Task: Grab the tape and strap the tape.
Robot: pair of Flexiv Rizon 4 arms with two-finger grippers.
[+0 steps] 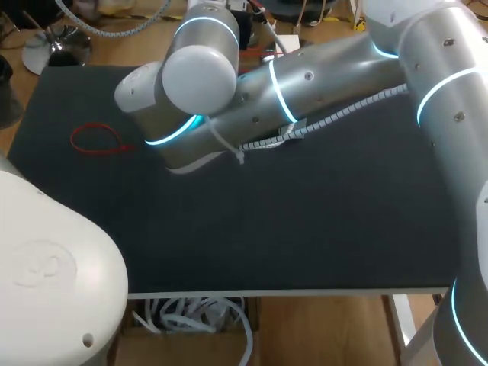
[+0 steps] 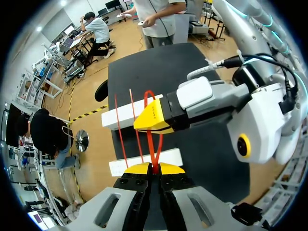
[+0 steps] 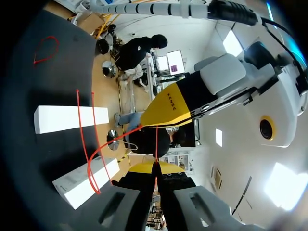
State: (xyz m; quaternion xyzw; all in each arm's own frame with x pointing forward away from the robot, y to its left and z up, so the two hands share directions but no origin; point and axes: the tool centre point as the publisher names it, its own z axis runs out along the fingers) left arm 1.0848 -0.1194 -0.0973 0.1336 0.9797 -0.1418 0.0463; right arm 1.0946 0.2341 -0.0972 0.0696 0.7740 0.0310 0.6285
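Note:
A thin red strap [image 2: 153, 144] runs taut between my two grippers above the black mat [image 1: 305, 221]. My left gripper [image 2: 154, 168] is shut on one end of it. Just ahead, my right gripper [image 3: 156, 167] is shut on the other end, and its yellow fingertip [image 2: 154, 115] pinches the strap's straight tail. Two other red straps lie across two white blocks [image 3: 70, 119] [image 3: 86, 180]. In the head view both grippers are hidden under the arms' links.
Another red strap, tied in a loop [image 1: 95, 139], lies on the mat's far left and shows too in the right wrist view as a loop [image 3: 45, 50]. A sliver of white block [image 1: 194, 162] peeks out below the arms.

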